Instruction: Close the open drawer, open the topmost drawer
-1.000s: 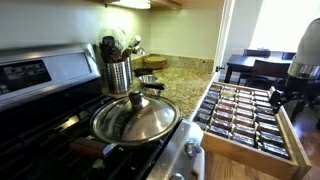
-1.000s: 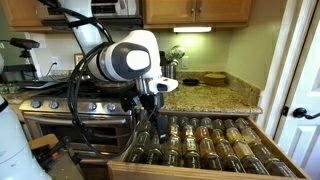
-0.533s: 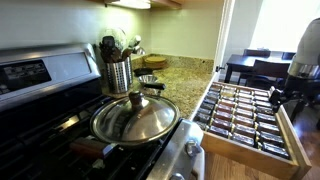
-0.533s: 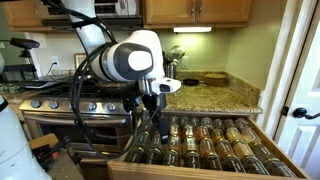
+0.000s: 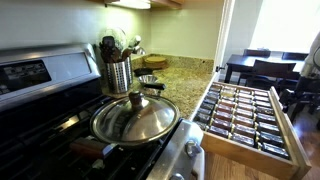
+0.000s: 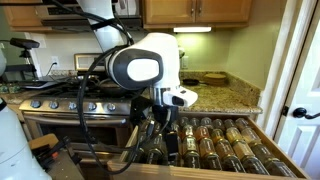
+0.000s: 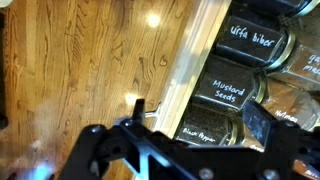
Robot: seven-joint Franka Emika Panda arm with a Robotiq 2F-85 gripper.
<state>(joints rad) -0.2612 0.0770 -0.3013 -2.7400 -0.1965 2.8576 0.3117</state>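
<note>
A wide wooden drawer (image 5: 292, 132) stands pulled out under the granite counter, filled with rows of spice jars (image 5: 240, 110); it also shows in an exterior view (image 6: 262, 132). In the wrist view its front edge (image 7: 192, 70) runs diagonally, with jars labelled mustard seeds (image 7: 228, 92) and black pepper behind it. My gripper (image 7: 180, 135) is open and empty, its fingers straddling the front edge from above. In an exterior view the gripper (image 6: 160, 135) hangs over the drawer's front left part. No other drawer shows.
A lidded steel pan (image 5: 135, 118) sits on the stove (image 6: 70, 100) beside the drawer. A utensil crock (image 5: 117, 70) stands on the counter (image 5: 190, 70). Wood floor (image 7: 90, 60) lies in front. A door (image 6: 300, 90) stands close by the drawer's far end.
The arm has swung outward over the drawer toward its front edge; the wrist has shifted right in one exterior view and nearly out of the other. The drawer has not moved.
</note>
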